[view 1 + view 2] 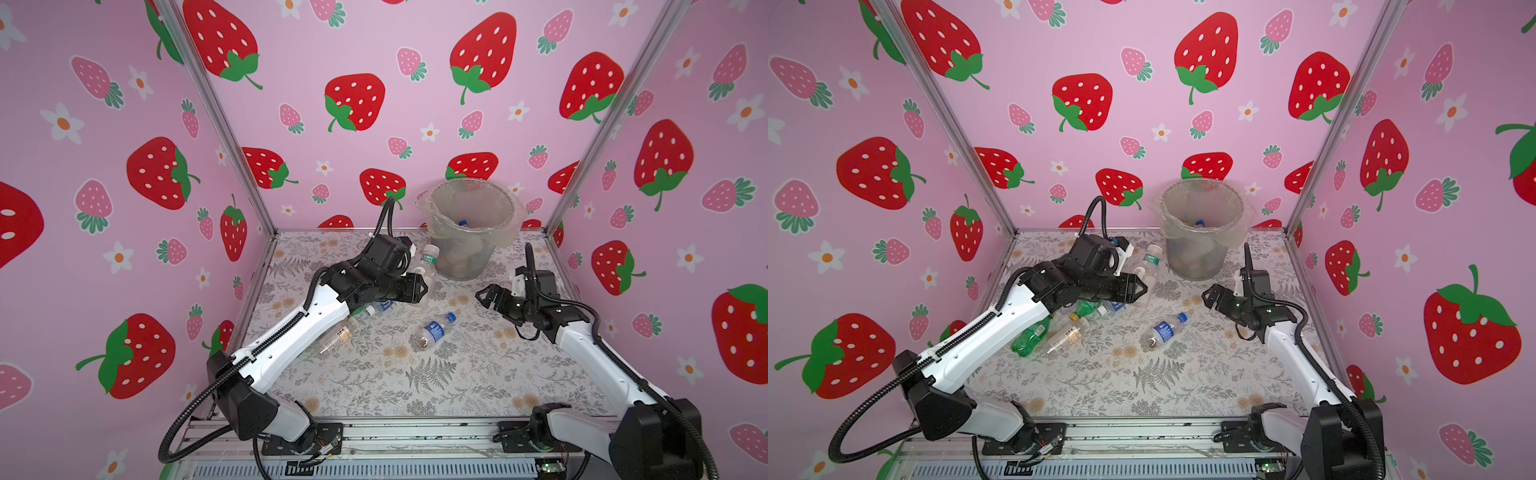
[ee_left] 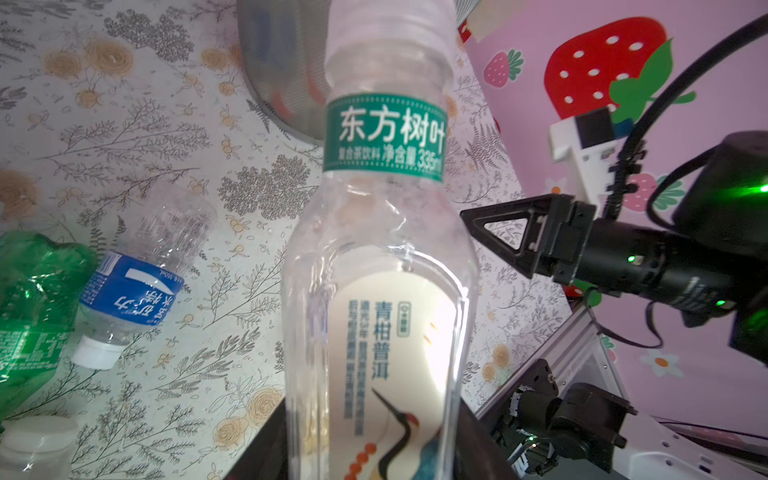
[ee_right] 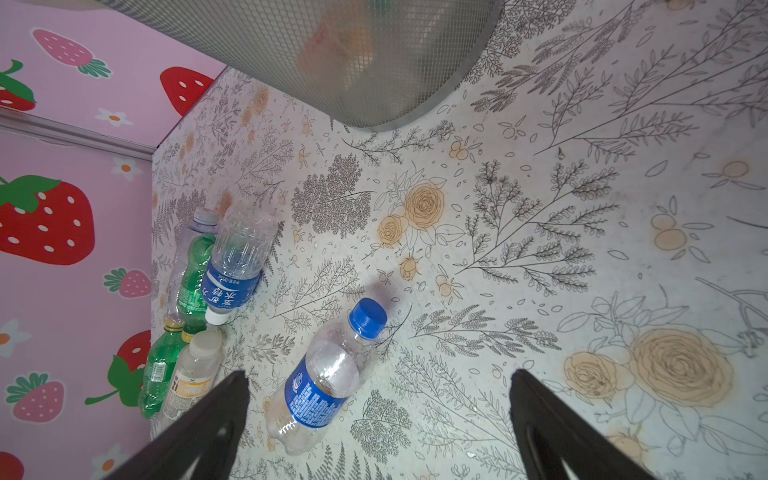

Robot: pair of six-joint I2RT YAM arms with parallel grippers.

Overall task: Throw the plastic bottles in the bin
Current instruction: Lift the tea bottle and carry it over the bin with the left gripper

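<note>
My left gripper (image 1: 419, 286) (image 1: 1138, 289) is shut on a clear plastic bottle (image 1: 428, 264) (image 1: 1151, 259) (image 2: 382, 291) with a green neck label and white cap, held up off the table just left of the bin (image 1: 436, 208) (image 1: 1200, 245). The bin is grey with a clear bag over its rim, and a blue-capped bottle (image 1: 462, 223) shows inside. My right gripper (image 1: 484, 296) (image 1: 1209, 297) (image 3: 380, 374) is open with nothing between its fingers. It hovers over the table beside a blue-labelled, blue-capped bottle (image 1: 434, 330) (image 1: 1165, 330) (image 3: 324, 382) that lies flat.
Several more bottles lie under my left forearm: a green one (image 1: 1034, 334) (image 3: 193, 274), a clear one with an orange-and-white label (image 1: 338, 336) (image 1: 1065, 338), and a blue-labelled, white-capped one (image 1: 1117, 306) (image 2: 133, 286) (image 3: 232, 270). Strawberry-print walls close in three sides.
</note>
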